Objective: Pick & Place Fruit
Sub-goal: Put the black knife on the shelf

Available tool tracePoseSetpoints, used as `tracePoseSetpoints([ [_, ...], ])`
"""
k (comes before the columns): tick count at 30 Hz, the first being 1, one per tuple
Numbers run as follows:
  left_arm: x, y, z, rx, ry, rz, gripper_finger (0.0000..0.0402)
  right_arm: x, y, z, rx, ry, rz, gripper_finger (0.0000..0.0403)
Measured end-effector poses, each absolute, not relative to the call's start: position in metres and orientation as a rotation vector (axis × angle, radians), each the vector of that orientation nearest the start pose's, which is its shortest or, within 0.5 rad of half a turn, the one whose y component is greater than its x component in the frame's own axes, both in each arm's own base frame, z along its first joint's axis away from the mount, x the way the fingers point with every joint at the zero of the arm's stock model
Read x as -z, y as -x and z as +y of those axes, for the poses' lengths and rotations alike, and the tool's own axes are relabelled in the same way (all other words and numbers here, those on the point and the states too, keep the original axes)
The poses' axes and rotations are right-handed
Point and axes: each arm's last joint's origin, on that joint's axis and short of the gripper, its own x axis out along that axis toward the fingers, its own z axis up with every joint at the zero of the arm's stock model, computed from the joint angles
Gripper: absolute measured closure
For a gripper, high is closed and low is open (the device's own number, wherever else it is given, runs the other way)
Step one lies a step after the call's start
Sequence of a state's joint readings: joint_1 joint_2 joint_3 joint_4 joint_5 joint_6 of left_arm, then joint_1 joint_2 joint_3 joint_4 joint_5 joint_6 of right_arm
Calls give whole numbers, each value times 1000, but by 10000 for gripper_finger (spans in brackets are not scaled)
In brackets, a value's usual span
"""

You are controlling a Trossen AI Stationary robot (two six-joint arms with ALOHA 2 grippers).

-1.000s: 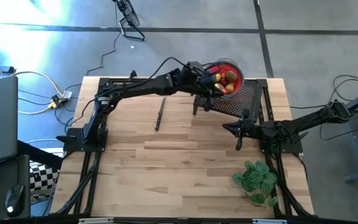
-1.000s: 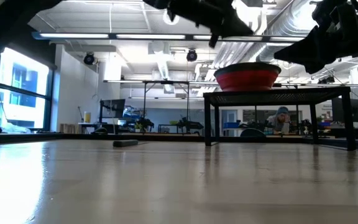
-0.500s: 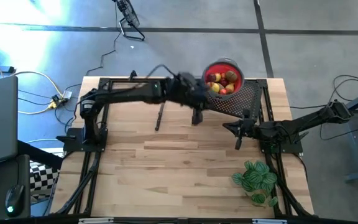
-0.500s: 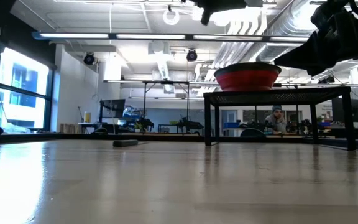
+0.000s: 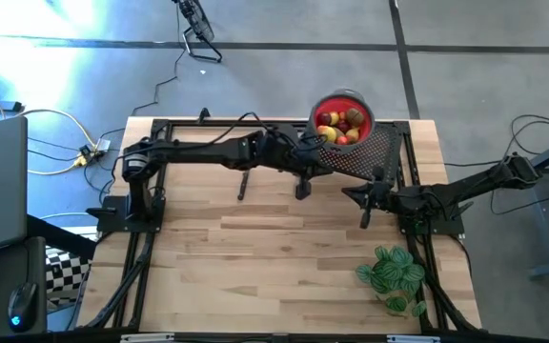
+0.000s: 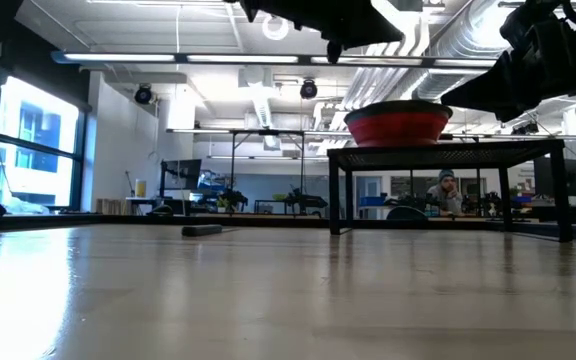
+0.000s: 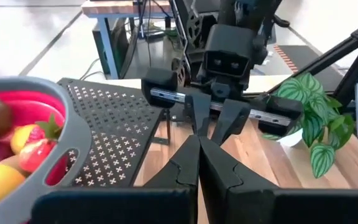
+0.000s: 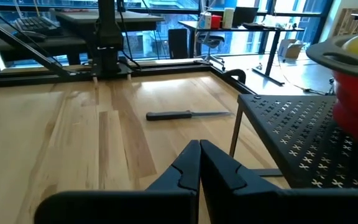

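Note:
The fruit (image 5: 339, 126), small yellow, red and brown pieces, lies heaped in the red bowl (image 5: 361, 105) with its grey rim (image 7: 67, 124). The bowl stands on a black perforated stand (image 5: 372, 157) at the table's far right. My left gripper (image 5: 311, 176) hovers shut and empty just left of the stand, near the bowl, and points at my right gripper (image 7: 207, 121). My right gripper (image 5: 344, 193) waits shut and empty by the stand's near side. In the low view the bowl (image 6: 398, 122) shows on the stand (image 6: 448, 155).
A thin dark knife (image 5: 246, 176) lies on the wood left of my left gripper. A green leafy plant (image 5: 394, 276) stands at the near right. Black frame rails (image 5: 136, 257) run along both sides. Bare wood (image 5: 255, 257) fills the table's middle and near part.
My left arm has drawn back from over the bowl toward the table's near edge and sunk a little, staying shut. The bowl's left side, covered a second ago, now shows whole. My right arm has kept still.

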State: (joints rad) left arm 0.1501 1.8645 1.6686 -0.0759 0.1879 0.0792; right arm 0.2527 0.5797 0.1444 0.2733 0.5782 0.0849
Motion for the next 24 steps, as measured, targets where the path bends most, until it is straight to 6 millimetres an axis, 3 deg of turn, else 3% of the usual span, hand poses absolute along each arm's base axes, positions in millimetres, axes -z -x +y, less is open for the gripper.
tracePoseSetpoints([
  [8, -333, -436, 61, 54, -67, 283, 401, -184, -136, 18, 386, -11, 132, 401],
  [17, -364, -409, 61, 13, -187, 282, 401, -183, -136, 17, 386, -6, 147, 401],
  [24, -358, -406, 55, 26, -168, 339, 401, -182, -136, 17, 386, -3, 154, 400],
])
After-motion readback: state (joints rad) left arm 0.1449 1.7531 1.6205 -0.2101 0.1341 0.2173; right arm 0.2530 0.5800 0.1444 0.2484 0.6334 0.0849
